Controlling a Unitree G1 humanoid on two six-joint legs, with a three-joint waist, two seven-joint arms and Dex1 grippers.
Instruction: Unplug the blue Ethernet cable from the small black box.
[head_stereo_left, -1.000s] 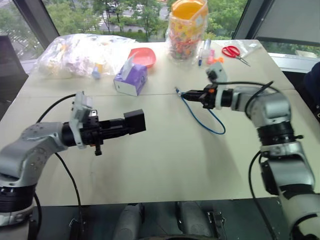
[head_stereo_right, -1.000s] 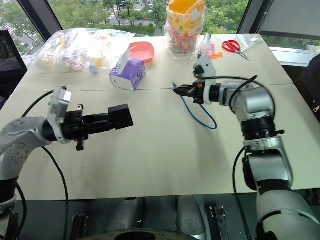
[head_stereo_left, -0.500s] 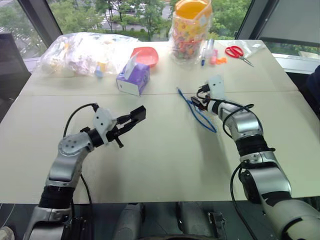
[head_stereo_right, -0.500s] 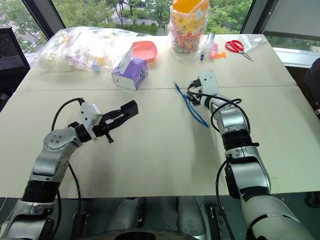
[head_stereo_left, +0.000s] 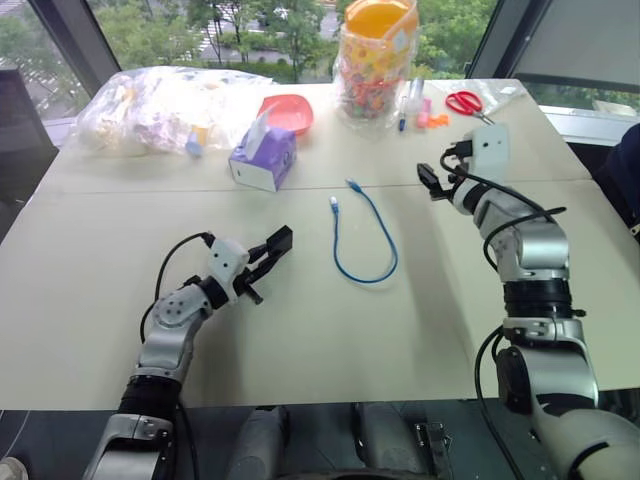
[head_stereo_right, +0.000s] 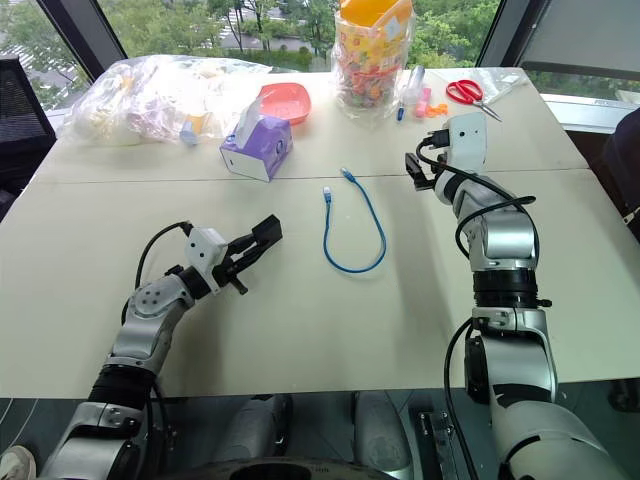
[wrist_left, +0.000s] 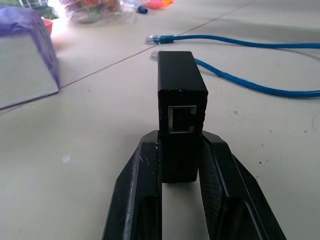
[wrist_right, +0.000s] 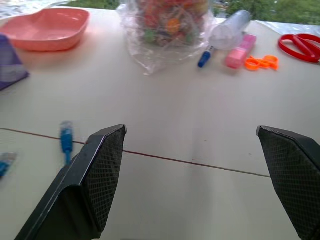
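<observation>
Blue cable (head_stereo_left: 365, 240) lies loose on the counter (head_stereo_left: 330, 340), bent into an open loop, both plugs free. It sits between the two end effectors, touching neither: ahead and to the right of the left end effector (head_stereo_left: 277, 243), and to the left of and nearer the robot than the right end effector (head_stereo_left: 428, 180). One plug (head_stereo_left: 334, 203) rests at the loop's left end, the other (head_stereo_left: 352, 184) slightly farther out.

Left end effector: fingers (wrist_left: 142, 200) pinching the black box (wrist_left: 180, 107) from both sides, low over the counter. The box projects past the fingertips, its socket (wrist_left: 181, 119) facing the wrist camera and unoccupied. In the left wrist view the cable runs across the counter just beyond the box, not in contact with it.

Right end effector: fingers (wrist_right: 97, 172) spread wide apart, nothing between them, held above the counter well clear of the cable.

Beyond the left end effector, toward the far edge: purple tissue box (head_stereo_left: 262, 158), pink dish (head_stereo_left: 286, 113), clear plastic bag (head_stereo_left: 160, 105). Beyond the right end effector: bagged jar of coloured items (head_stereo_left: 375, 60), blue marker (wrist_right: 205, 58), pink eraser (wrist_right: 237, 52), red scissors (head_stereo_left: 466, 104).
</observation>
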